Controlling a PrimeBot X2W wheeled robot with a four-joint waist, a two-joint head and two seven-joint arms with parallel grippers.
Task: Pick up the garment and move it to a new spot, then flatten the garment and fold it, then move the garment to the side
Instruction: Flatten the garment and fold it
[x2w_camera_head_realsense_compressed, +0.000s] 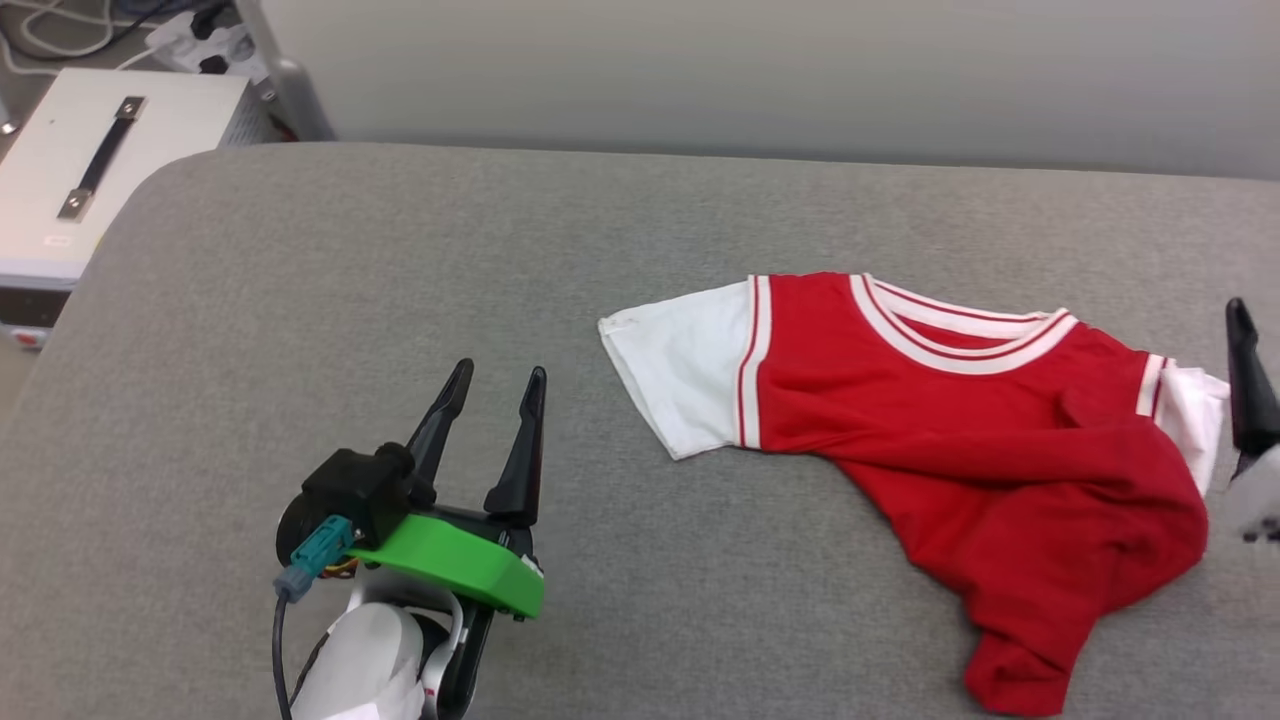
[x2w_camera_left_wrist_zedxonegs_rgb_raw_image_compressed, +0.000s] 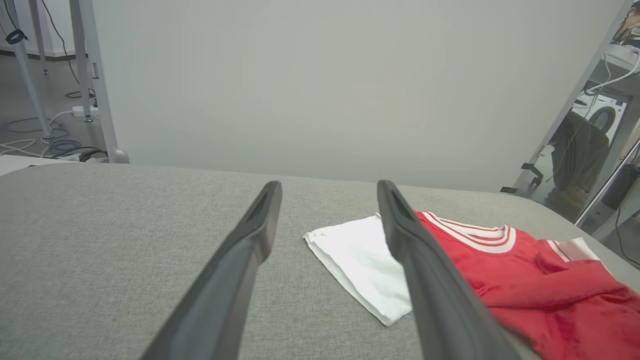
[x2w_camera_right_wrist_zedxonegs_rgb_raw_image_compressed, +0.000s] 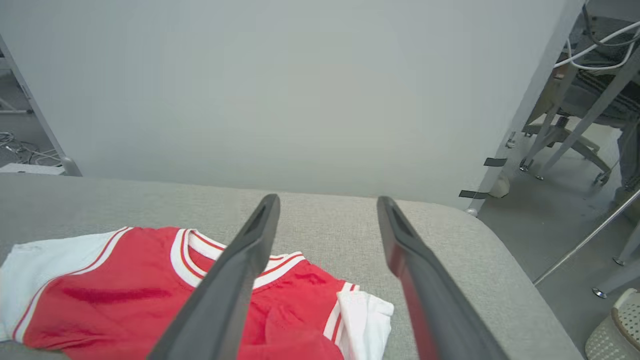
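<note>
Lying crumpled: garment near right edge of grey fabric table, pale wall behind.
Left gripper, right gripper: fingers spread, empty.

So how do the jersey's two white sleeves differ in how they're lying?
The left sleeve lies spread flat; the right sleeve is bunched up. The left sleeve shows a wide white panel; the right sleeve just a small crumpled bit. Both are white with red-and-white trim on one red jersey.
</note>
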